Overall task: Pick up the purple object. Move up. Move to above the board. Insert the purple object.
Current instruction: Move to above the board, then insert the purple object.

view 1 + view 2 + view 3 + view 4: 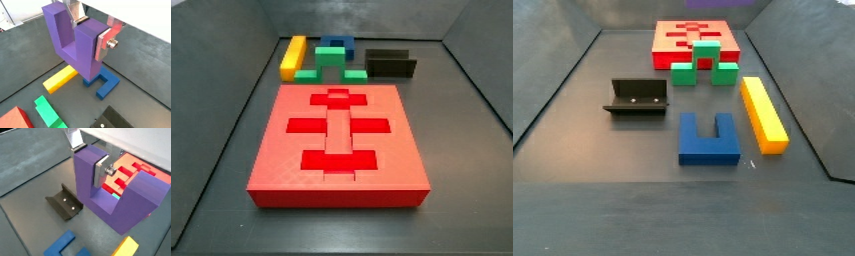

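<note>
Purple block clamped in the pincer, lifted clear of the desk
Seen in both wrist views: one prong gripped between silver fingers; below lie a yellow bar, blue U-shaped block and green block; red board behind

Matte purple object held between the hand's silver metal plates.

The dark grey matte floor carries the large flat red board, a green stepped block, a long yellow bar and a blue U-shaped block. The dark L-shaped fixture stands on it too. The gripper hangs above this floor, holding the purple U-shaped object clear of it.
</note>
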